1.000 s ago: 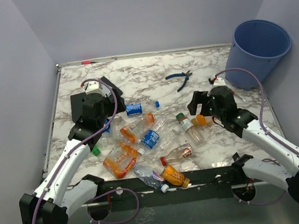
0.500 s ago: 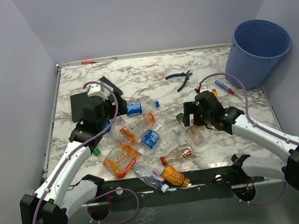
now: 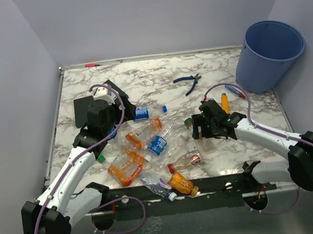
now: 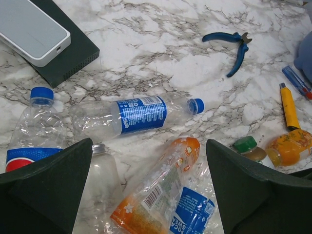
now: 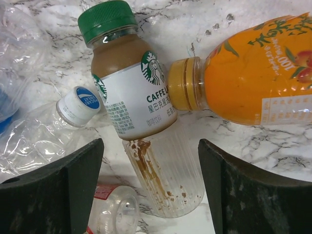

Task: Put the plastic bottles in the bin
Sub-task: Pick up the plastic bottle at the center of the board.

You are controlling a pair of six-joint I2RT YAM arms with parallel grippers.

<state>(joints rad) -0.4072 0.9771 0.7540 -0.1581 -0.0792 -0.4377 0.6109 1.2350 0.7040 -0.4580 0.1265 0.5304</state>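
Several plastic bottles (image 3: 148, 146) lie scattered mid-table. The blue bin (image 3: 271, 53) stands at the far right corner. My right gripper (image 5: 151, 163) is open, low over a green-capped coffee bottle (image 5: 129, 92). The bottle's clear ribbed lower half lies between the fingers with a gap on each side. An orange juice bottle (image 5: 253, 73) touches its side. My left gripper (image 4: 148, 187) is open above an orange-tinted bottle (image 4: 163, 187) and a blue-labelled crushed one (image 4: 195, 214). In the top view the right gripper (image 3: 199, 128) is at the heap's right edge, the left gripper (image 3: 111, 132) at its left.
A flat black slab (image 4: 68, 61) carrying a white box (image 4: 29, 29) lies at the back left. Blue pliers (image 3: 188, 82), an orange-handled tool (image 3: 225, 103) and a blue-handled tool (image 3: 234, 91) lie between the bottles and the bin. More bottles (image 3: 175, 182) sit near the front edge.
My right arm has swung left and down onto the green-capped bottle, and its jaws have narrowed slightly. The left arm has barely moved.
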